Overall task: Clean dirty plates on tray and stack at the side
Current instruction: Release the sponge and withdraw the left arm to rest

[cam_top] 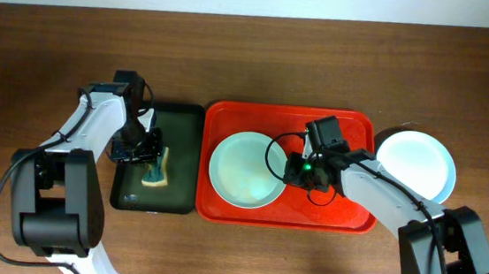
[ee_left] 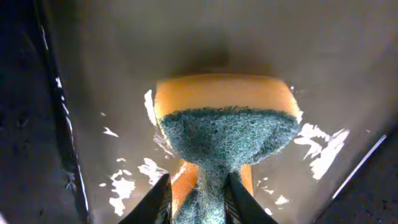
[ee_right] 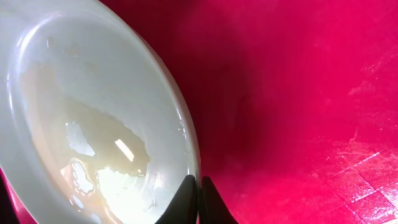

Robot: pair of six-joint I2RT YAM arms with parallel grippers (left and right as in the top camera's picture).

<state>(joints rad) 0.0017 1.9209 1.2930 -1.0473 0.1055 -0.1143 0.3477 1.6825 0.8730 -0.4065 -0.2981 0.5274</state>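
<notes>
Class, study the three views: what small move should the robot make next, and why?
Probably the right hand should lift the plate slightly off the red tray. It pinches the plate's rim, the plate looks wet, the left hand is letting go of the sponge at the green tray, and another plate sits beside the tray.

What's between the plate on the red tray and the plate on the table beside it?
Overhead view: the right claw, shut on the tray plate's rim, and its arm, over bare red tray up to the side plate.
</notes>
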